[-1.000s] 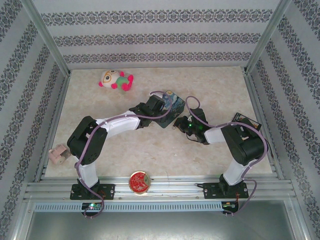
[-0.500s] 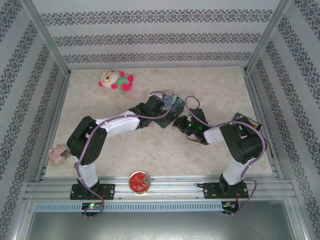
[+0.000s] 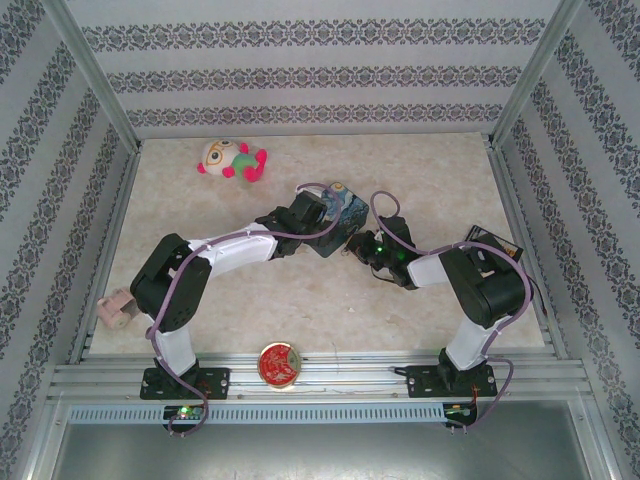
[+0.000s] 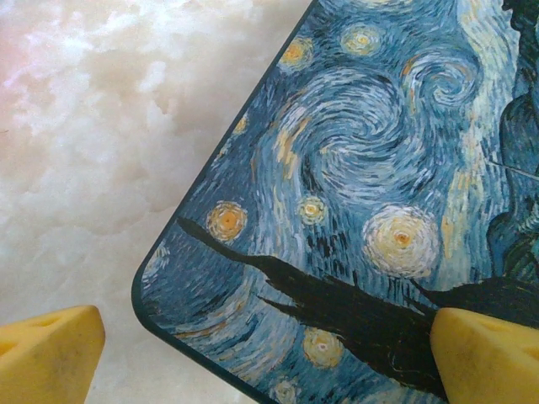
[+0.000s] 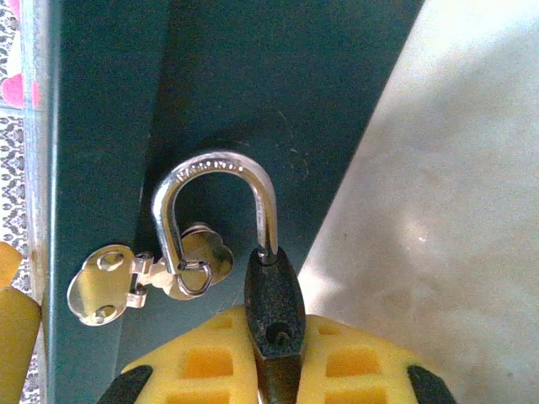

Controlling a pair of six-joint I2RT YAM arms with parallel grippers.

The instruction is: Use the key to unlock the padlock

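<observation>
The one padlock (image 5: 274, 303) hangs at the dark side wall of the single Starry Night tin (image 5: 101, 126), near the middle of the marbled tabletop (image 3: 250, 300). Its silvery shackle (image 5: 215, 168) is threaded through the staple of the tin's one metal latch (image 5: 143, 282). The right gripper (image 5: 276, 358) pinches the padlock's dark body between its two yellow pads. The left gripper (image 4: 269, 362) is spread wide over a corner of the painted lid, one fingertip (image 4: 50, 353) above bare table and the other above the lid. Farther out lie one plush toy (image 3: 232, 160) at the back left, one small pink object (image 3: 117, 310) at the left edge, one dark box (image 3: 495, 243) on the right, and one red round tin (image 3: 279, 364) on the near rail.
</observation>
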